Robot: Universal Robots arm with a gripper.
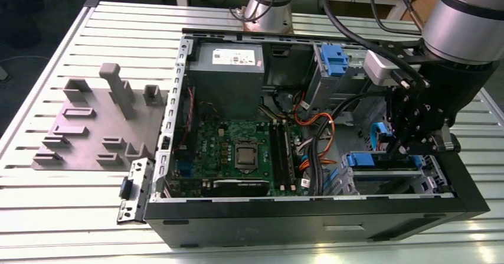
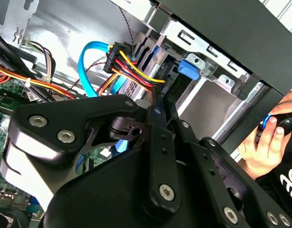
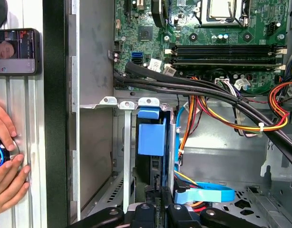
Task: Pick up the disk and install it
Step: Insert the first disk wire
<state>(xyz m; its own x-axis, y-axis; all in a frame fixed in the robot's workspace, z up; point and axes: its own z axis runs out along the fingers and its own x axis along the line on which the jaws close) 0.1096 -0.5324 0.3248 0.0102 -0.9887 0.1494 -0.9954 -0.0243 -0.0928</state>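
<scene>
End effector [image 1: 408, 149] vert., tip down at disk [image 3: 150, 137] in bay [image 3: 123, 142]

A slatted metal table [image 1: 47, 217] carries an open computer case [image 1: 315, 222] across the centre and right of the exterior view. At middle left lies a grey plate with raised blocks [image 1: 87, 134], with a small metal bracket [image 1: 134, 190] just beside the case. In the first wrist view, a phone [image 3: 17, 51] lies on the slats.

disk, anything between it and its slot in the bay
Nothing visible does. In the first wrist view the disk sits edge-on inside the bay, by the gripper; the cables run beside the bay, not across it.
</scene>
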